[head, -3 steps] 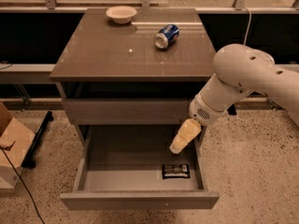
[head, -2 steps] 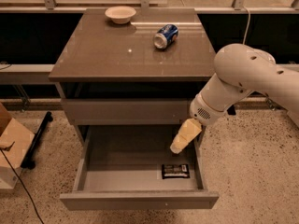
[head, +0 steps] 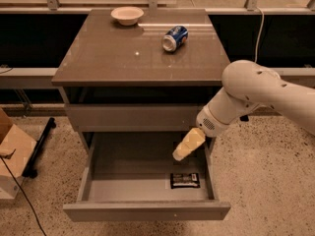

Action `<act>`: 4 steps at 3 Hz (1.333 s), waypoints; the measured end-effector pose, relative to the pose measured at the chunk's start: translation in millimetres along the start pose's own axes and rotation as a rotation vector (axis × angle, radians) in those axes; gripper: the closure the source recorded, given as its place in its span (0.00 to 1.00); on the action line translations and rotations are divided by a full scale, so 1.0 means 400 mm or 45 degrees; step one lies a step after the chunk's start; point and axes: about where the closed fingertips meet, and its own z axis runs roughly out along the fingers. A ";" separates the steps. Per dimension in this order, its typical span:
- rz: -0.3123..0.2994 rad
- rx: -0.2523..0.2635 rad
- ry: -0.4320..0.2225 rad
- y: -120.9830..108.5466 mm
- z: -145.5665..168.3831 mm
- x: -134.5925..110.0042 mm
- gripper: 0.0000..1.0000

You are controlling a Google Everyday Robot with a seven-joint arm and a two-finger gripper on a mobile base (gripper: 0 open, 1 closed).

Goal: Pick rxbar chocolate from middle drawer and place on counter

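The middle drawer (head: 147, 211) is pulled open below the cabinet. The rxbar chocolate (head: 184, 180), a flat black wrapper with white lettering, lies flat on the drawer floor at the front right. My gripper (head: 180, 153) hangs over the right part of the open drawer, a little above and behind the bar, apart from it. Its pale fingers point down and to the left. The counter (head: 123, 58) tops the cabinet and holds other items.
A blue soda can (head: 175, 37) lies on its side at the counter's back right. A pale bowl (head: 127, 15) stands at the back. A closed drawer front (head: 133, 118) sits above the open drawer. A cardboard box (head: 12, 151) and a black bar stand at the left on the floor.
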 end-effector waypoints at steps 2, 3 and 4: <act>0.259 -0.042 -0.046 -0.096 0.162 -0.017 0.00; 0.360 -0.044 -0.004 -0.123 0.242 -0.009 0.00; 0.433 -0.021 0.067 -0.133 0.309 0.003 0.00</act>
